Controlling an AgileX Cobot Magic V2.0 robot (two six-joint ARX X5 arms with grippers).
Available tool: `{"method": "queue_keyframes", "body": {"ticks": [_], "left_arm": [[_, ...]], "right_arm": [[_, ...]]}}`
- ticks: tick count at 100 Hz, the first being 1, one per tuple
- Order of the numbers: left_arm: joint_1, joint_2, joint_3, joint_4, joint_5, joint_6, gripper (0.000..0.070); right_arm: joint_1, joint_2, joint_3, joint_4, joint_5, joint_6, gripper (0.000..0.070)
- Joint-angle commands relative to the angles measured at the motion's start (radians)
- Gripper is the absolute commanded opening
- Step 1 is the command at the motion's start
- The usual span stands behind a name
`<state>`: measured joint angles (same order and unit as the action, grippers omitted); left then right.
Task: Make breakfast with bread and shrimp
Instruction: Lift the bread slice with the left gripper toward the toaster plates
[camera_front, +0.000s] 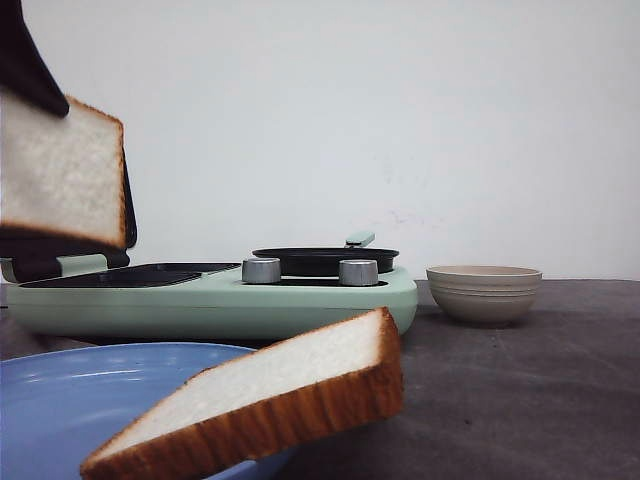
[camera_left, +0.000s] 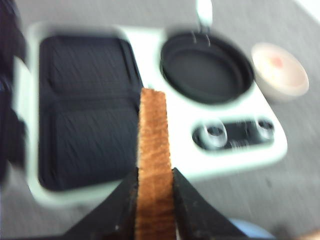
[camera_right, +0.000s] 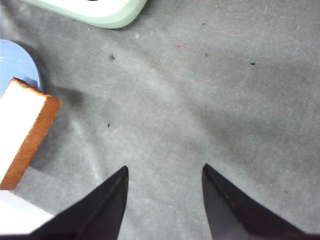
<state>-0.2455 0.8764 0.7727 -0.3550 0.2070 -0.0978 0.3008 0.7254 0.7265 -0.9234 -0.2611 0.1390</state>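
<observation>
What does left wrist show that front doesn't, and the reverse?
Left wrist only: the left claw shut on a bread slice seen edge-on, and a reddish spot inside the beige bowl, too blurred to identify. Front only: the second slice leaning on the blue plate, and the held slice's face. Both: the green cooker, its black pan, two knobs.

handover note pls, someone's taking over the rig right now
Left hand: shut on a bread slice, held edge-up above the open sandwich plates of the green breakfast maker.
Right hand: open, empty, over bare table.
Second bread slice leans on the blue plate.
Shrimp sits in the beige bowl; frying pan empty.
Done: first slice picked up.
Left: place both slices, cook shrimp.
</observation>
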Motion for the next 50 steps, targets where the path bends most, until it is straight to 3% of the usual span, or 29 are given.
{"method": "queue_keyframes", "body": {"ticks": [1, 50], "left_arm": [[-0.003, 0.009, 0.012, 0.047, -0.020, 0.036, 0.0004], [-0.003, 0.175, 0.101, 0.221, -0.169, 0.254, 0.0004]], "right_arm": [[0.005, 0.005, 0.015, 0.010, 0.000, 0.010, 0.0284], [0.005, 0.005, 0.015, 0.009, 0.000, 0.010, 0.0284]]}}
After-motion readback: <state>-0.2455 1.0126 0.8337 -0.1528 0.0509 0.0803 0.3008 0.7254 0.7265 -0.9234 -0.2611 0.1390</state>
